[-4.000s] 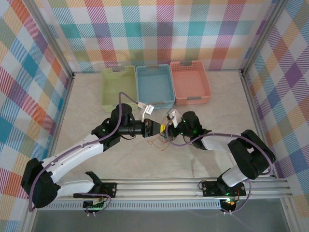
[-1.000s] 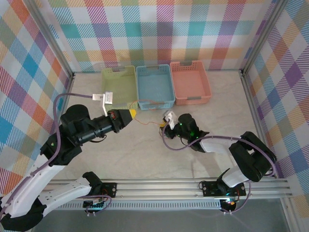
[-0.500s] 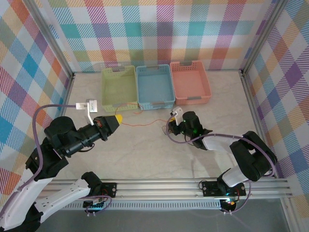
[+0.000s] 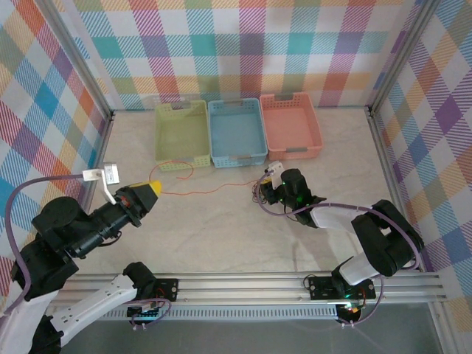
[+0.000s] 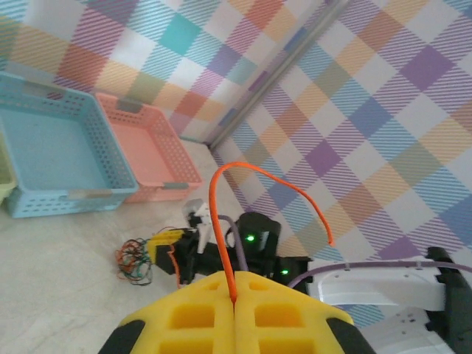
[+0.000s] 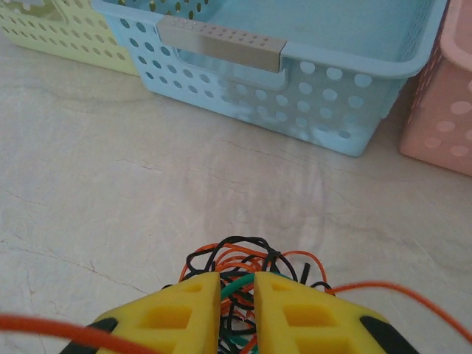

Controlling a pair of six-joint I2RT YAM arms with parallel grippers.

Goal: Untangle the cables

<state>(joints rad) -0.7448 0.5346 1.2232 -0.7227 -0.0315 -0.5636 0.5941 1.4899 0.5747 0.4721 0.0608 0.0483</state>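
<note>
Across the pale table [image 4: 221,243], one red-orange cable [image 5: 213,203] stretches left-right, left claw [image 4: 153,189] clamping it, right claw [image 6: 236,284] clamping the tangle [image 6: 236,257].

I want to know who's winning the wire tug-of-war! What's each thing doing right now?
left gripper: shut on the red-orange cable.
red-orange cable: stretched from the left gripper to the tangle of cables.
right gripper: shut on the tangle of cables.
tangle of cables: bunched up, knotted.
green basket: empty.
blue basket: empty.
pink basket: empty.
</note>
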